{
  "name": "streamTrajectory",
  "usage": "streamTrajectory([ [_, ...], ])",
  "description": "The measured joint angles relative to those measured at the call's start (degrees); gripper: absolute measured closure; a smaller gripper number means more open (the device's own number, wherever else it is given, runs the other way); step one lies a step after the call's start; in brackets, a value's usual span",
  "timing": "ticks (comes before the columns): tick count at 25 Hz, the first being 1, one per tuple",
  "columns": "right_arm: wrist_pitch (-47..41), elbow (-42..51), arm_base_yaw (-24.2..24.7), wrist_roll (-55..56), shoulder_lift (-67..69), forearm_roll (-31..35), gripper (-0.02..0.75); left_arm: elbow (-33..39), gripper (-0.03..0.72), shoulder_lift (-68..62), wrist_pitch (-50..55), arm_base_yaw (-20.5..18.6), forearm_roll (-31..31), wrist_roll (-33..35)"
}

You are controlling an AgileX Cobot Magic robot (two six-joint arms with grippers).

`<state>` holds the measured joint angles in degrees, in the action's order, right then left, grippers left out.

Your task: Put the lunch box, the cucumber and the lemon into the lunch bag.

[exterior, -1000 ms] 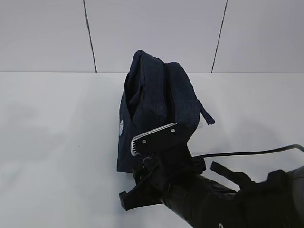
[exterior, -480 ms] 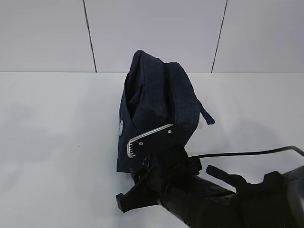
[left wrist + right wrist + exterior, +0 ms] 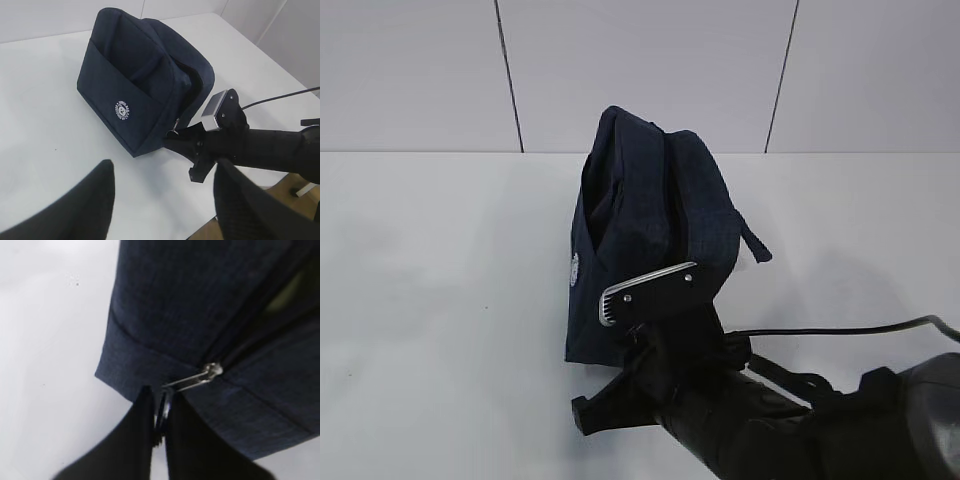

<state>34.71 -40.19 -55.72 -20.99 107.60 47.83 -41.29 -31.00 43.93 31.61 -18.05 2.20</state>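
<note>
A: Lunch bag (image 3: 650, 235) position?

B: Standing on the white surface (image 3: 440, 300), about mid-field, in front of the wall seam. Round white logo (image 3: 122, 110) faces the left wrist camera. Top zipper is parted along most of its length; a pale greenish patch shows through the gap in the right wrist view, too blurred to name.

A: Right gripper (image 3: 159, 412)?

B: At the bag's near lower corner. Its jaws are pressed together on the metal ring pull (image 3: 162, 410), the ring pinched between the two dark fingers (image 3: 137, 435). The slider (image 3: 212, 370) sits just above, linked by a wire tab.

A: Change against the earlier frames?

B: Small. The right arm sat a little lower and to the left half a second ago; its silver plate (image 3: 645, 290) has now shifted slightly right and up against the bag. The bag itself has not moved. The jaws have come together over this last second.

A: Left gripper (image 3: 160, 200)?

B: Held apart from the bag, above the surface, jaws spread wide with nothing between them.

A: Cucumber, lemon, lunch box?

B: Cannot tell from these views.
</note>
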Motion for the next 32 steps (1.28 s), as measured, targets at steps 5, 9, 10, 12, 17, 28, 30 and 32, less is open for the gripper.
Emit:
streamTrajectory([
  [5,1.5,0.0,0.0,0.1,0.0,0.3,0.717,0.0,0.253,0.0,0.1,0.0,0.0,0.0],
  [9,0.4,0.0,0.0,0.1,0.0,0.3,0.717,0.0,0.255,0.0,0.1,0.0,0.0,0.0],
  [10,-0.4,0.0,0.0,0.1,0.0,0.3,0.717,0.0,0.255,0.0,0.1,0.0,0.0,0.0],
  [12,-2.2,0.0,0.0,0.1,0.0,0.4,0.717,0.0,0.255,0.0,0.1,0.0,0.0,0.0],
  [17,-4.5,1.7,0.0,-0.8,-2.1,2.9,0.717,0.0,0.256,0.0,0.1,0.0,0.0,0.0],
  [28,-11.4,2.7,0.0,-10.2,-10.3,7.7,0.717,0.0,0.257,0.0,0.1,0.0,0.0,0.0],
  [30,-12.5,2.7,0.0,-13.3,-11.6,10.0,0.717,0.0,0.257,0.0,0.1,0.0,0.0,0.0],
  [32,-12.9,2.9,0.0,-17.0,-12.9,12.3,0.717,0.0,0.257,0.0,0.1,0.0,0.0,0.0],
])
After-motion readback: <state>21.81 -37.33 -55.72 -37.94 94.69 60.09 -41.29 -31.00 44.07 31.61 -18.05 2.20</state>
